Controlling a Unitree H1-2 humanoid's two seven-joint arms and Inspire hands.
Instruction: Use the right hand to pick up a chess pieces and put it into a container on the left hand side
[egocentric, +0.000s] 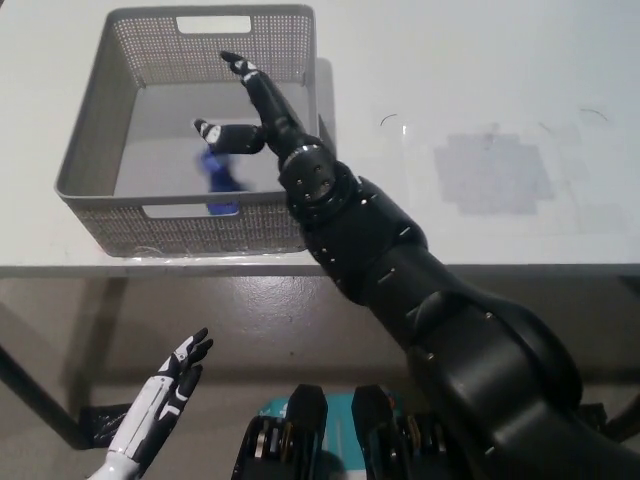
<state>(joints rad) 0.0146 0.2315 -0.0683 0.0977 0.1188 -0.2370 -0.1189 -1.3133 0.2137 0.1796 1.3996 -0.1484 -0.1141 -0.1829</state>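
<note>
A blue chess piece (217, 176) shows blurred inside the grey mesh basket (92, 135) at the table's left, low near the basket floor. My black right hand (250, 118) is above the basket's right half, open, fingers spread, holding nothing. The piece is just below its thumb. My white left hand (165, 395) rests open below the table edge at the lower left.
The basket sits on a white table (480, 80) whose front edge runs across the middle of the view. A pale square patch (493, 175) marks the tabletop to the right. Floor shows below the table.
</note>
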